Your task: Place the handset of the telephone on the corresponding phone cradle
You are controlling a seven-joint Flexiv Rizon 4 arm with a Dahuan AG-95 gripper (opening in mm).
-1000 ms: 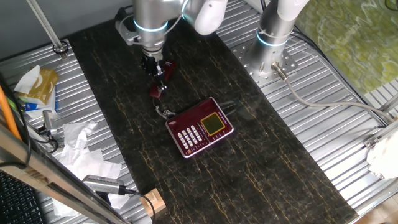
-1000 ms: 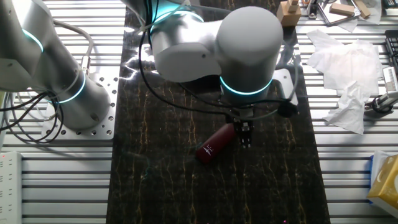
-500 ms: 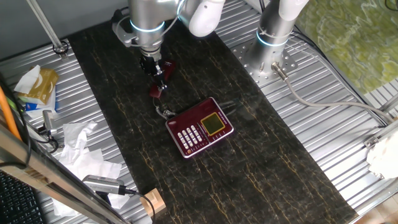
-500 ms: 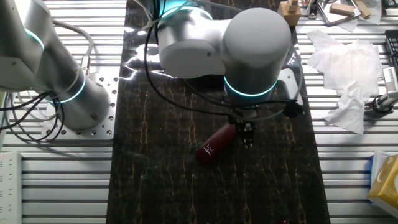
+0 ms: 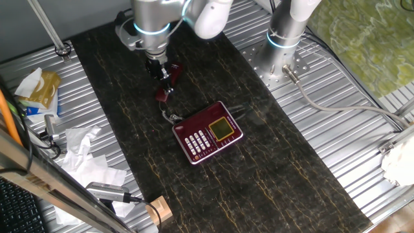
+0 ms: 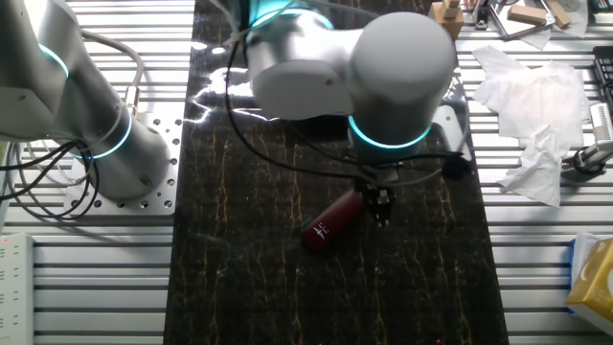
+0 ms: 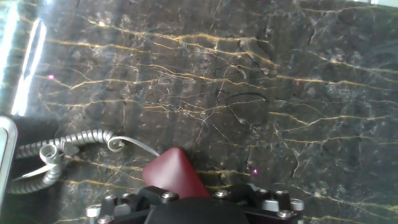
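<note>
Wooden block: small pale block at the lower left of one fixed view, on the edge of the dark marble-patterned bench.
Telephone: small dark red squarish plastic desk phone base with white keypad buttons and a yellow-green square display, lying flat at the centre of that view on the dark marble-patterned bench.
Phone cradle: the long recessed strip along the base's upper edge; nothing lies in it.
Cord: thin grey curly cord, at the lower left of the hand view, running to the handset.
Handset: narrow dark red plastic bar, tilted, up and left of the base and apart from it.
End effector: open above the handset's lower end, fingers pointing down.
Tissue box: yellow box at the right edge of the other fixed view; contents cannot be told.
</note>
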